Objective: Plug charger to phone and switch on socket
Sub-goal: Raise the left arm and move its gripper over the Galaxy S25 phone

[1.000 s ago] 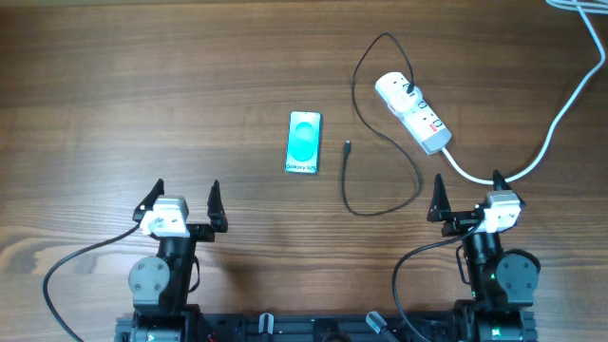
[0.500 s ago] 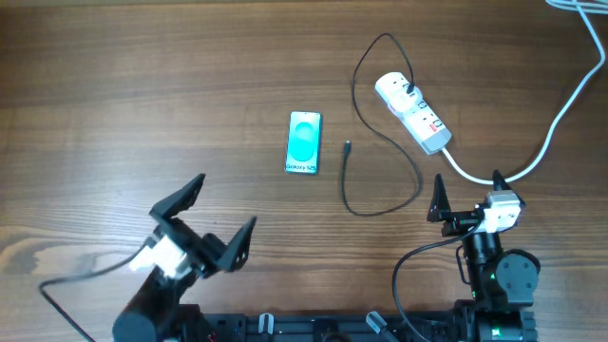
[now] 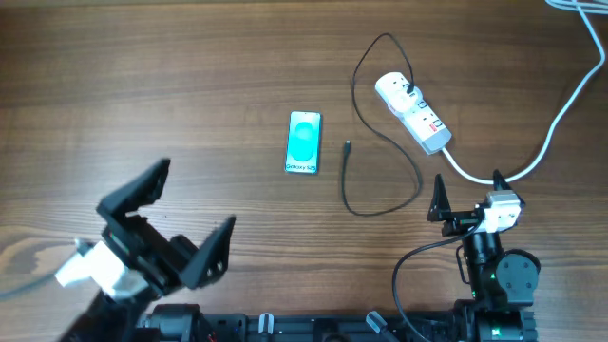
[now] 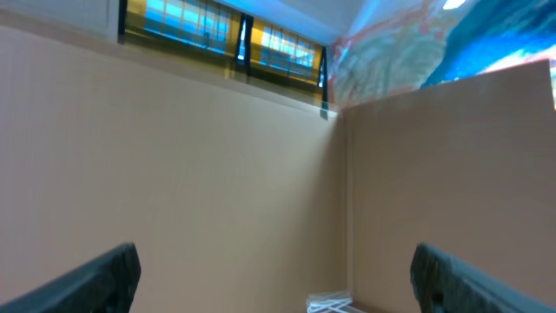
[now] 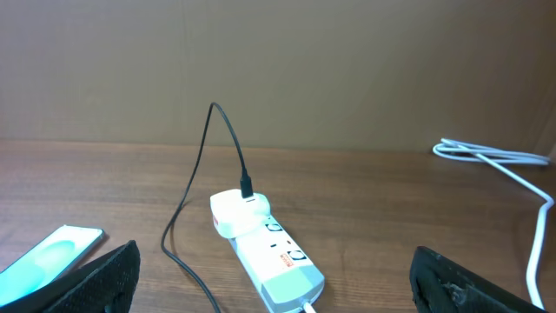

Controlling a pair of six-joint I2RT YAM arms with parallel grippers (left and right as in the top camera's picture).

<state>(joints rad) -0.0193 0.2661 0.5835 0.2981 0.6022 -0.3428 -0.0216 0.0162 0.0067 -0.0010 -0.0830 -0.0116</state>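
Note:
The phone point(image 3: 303, 142) lies flat mid-table, cyan-green screen up, white band at its near end; its corner shows in the right wrist view point(image 5: 48, 255). The charger's thin black cable point(image 3: 385, 161) loops from a white adapter on the socket point(image 3: 412, 112) to a small plug tip point(image 3: 348, 147) right of the phone. The socket also shows in the right wrist view point(image 5: 269, 254). My left gripper point(image 3: 166, 223) is open, raised at the front left, its camera facing a wall. My right gripper point(image 3: 465, 195) is open and empty, near the table's front, short of the socket.
A thick white cord point(image 3: 560, 104) runs from the socket's near end off the back right corner; it also shows in the right wrist view point(image 5: 504, 165). A tan wall stands behind the table.
My left arm has lifted and swung left toward the front corner, tilting its camera up to the wall. The right arm, phone, cable and socket have not moved.

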